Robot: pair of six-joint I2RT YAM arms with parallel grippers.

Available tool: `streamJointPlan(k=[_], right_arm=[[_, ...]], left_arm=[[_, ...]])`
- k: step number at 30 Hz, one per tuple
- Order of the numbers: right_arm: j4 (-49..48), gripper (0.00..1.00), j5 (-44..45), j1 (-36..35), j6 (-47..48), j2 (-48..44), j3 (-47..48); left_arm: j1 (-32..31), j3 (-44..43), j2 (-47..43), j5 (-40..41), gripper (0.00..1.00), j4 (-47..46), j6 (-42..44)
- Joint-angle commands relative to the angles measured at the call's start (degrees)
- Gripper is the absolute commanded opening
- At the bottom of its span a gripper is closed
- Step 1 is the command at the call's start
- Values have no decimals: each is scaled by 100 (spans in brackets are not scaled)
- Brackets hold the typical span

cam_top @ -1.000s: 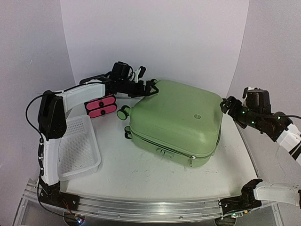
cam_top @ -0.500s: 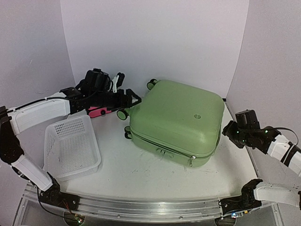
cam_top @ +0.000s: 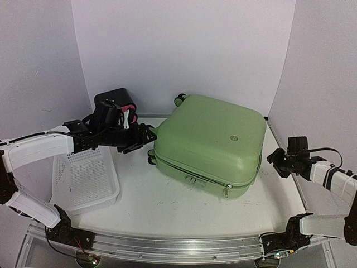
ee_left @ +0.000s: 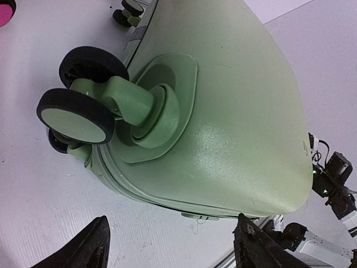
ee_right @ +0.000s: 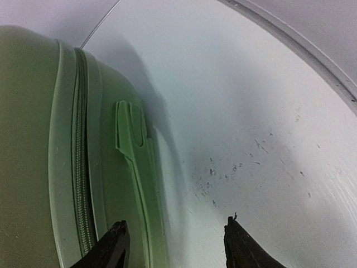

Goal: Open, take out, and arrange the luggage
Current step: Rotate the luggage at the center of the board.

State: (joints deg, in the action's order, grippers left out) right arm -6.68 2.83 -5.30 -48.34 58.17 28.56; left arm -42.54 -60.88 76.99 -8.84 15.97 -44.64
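Currently the luggage (cam_top: 209, 145) is seen lying flat and closed on the white table (cam_top: 167, 212), around the middle and toward the back. Its zipper seam (ee_right: 81, 162) is shut along every side that can be seen. Its black double wheels (ee_left: 78, 111) are turned toward the left of the table.

The left gripper (cam_top: 142, 139) is held just beside this wheeled end, apart from the shell. In the left wrist view its fingers (ee_left: 83, 248) are spread wide with nothing between them, so it is open and empty.

The right gripper (cam_top: 277, 158) is held low near the opposite end of the luggage, close to the shell; whether it touches cannot be told. In the right wrist view its jaws are parted, with only bare table and the edge of the green shell seen past them, and nothing is gripped.

A white perforated basket (cam_top: 83, 178) is set on the table at the left, below the left arm and apart from the luggage.
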Motion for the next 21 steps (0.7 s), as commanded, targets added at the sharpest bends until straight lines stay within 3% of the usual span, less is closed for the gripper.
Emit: streamJointPlan(k=[1,15,21], right_arm=[[-806,54,-1233,171,652,435,83],[-1454,44,-1748,266,949,1494,144],[-1483,36,-1670,266,995,1463,70]], left_arm=[[-5,-24,83,-198,75,-385,-342],[-175,31,654,-711,61,-980,-712],[-182,-128,1069,-612,52,-1218,-599]])
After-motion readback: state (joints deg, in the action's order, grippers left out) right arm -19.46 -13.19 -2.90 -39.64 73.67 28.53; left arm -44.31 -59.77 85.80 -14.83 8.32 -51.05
